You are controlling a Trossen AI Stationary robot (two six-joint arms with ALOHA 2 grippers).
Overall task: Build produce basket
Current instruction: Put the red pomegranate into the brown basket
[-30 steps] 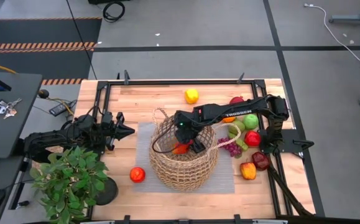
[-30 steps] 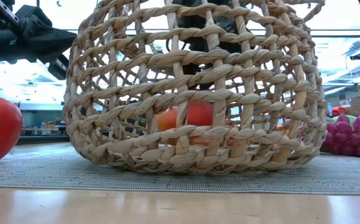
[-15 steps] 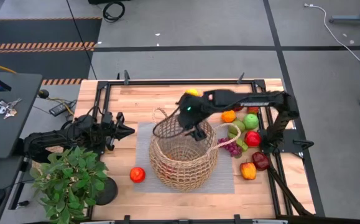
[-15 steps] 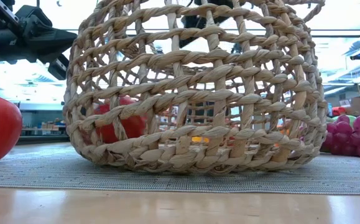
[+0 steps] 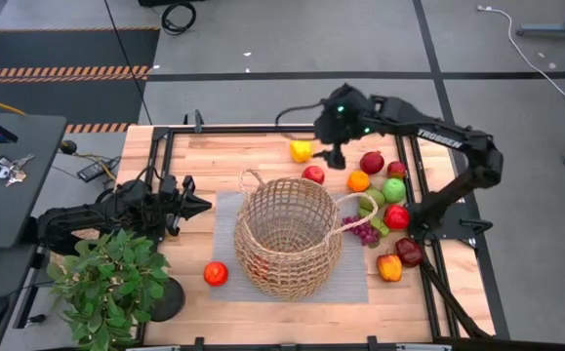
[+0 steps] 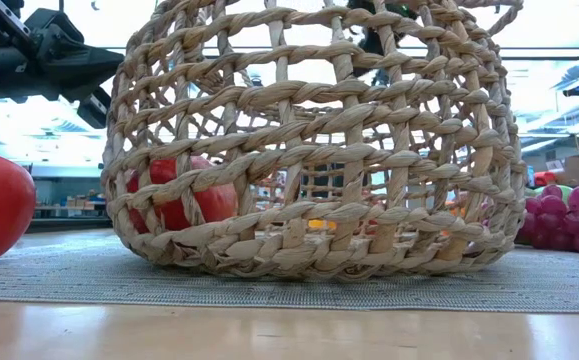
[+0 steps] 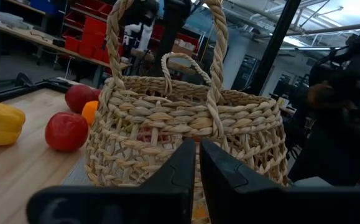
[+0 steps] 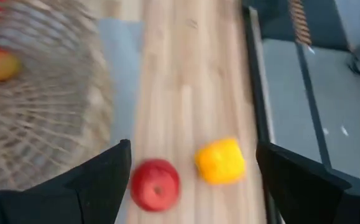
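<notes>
Pale wooden tabletop (image 5: 194, 156) framed in black rails carries everything. Right hand (image 5: 336, 156) hangs above the far side of it with its two dark fingers (image 8: 99, 180) spread wide apart and empty, over a red apple (image 8: 155, 185) and a yellow pepper (image 8: 220, 160) lying just beside each other. Near them, the round open-weave tan wicker basket (image 5: 287, 234) stands upright on a grey mat (image 5: 225, 219), with one red fruit (image 6: 181, 195) resting inside against its wall. Mixed red, green and orange produce (image 5: 387, 210) is clustered beside the basket toward the right arm's base. Left hand (image 5: 192, 205) waits beside the basket, fingers pressed together, empty. Another red fruit (image 5: 216, 273) lies near a potted green plant (image 5: 106, 283).
</notes>
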